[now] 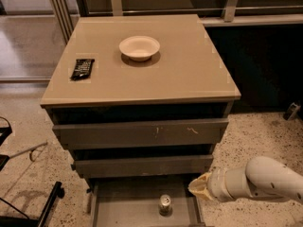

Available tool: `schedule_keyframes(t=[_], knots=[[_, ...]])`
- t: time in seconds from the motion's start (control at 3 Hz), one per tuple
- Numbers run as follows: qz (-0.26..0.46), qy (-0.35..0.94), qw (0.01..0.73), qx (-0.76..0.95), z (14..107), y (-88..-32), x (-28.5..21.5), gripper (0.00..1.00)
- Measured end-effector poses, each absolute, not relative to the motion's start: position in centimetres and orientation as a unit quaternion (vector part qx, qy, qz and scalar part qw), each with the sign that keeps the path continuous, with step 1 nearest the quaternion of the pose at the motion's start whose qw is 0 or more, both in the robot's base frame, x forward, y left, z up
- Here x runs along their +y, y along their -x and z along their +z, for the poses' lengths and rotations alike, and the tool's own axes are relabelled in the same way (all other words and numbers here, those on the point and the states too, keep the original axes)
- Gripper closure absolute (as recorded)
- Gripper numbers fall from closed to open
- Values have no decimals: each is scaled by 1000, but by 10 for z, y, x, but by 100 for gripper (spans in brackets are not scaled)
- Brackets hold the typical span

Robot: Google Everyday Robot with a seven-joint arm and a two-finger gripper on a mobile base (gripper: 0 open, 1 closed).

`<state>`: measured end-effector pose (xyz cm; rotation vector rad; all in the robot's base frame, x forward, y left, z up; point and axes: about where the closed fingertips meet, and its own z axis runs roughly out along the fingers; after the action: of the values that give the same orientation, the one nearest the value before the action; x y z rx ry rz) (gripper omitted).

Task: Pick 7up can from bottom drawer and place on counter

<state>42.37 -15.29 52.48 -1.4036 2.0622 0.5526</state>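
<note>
The 7up can (164, 205) stands upright on the floor of the open bottom drawer (123, 202), near its middle-right. The drawer is pulled out below the two upper grey drawers. My gripper (200, 186) is at the end of the white arm coming in from the lower right. It hangs over the drawer's right side, a short way right of and above the can, apart from it. The tan counter (189, 70) tops the cabinet.
A cream bowl (139, 47) sits on the counter toward the back. A dark snack packet (82, 68) lies at the counter's left. A black stand (47, 207) and cable are on the speckled floor at left. A dark wall panel is behind right.
</note>
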Motion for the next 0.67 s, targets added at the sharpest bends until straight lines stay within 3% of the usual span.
schedule_keyframes(t=[0.67], knots=[[205,538,319,753,414,-454,-141,100]])
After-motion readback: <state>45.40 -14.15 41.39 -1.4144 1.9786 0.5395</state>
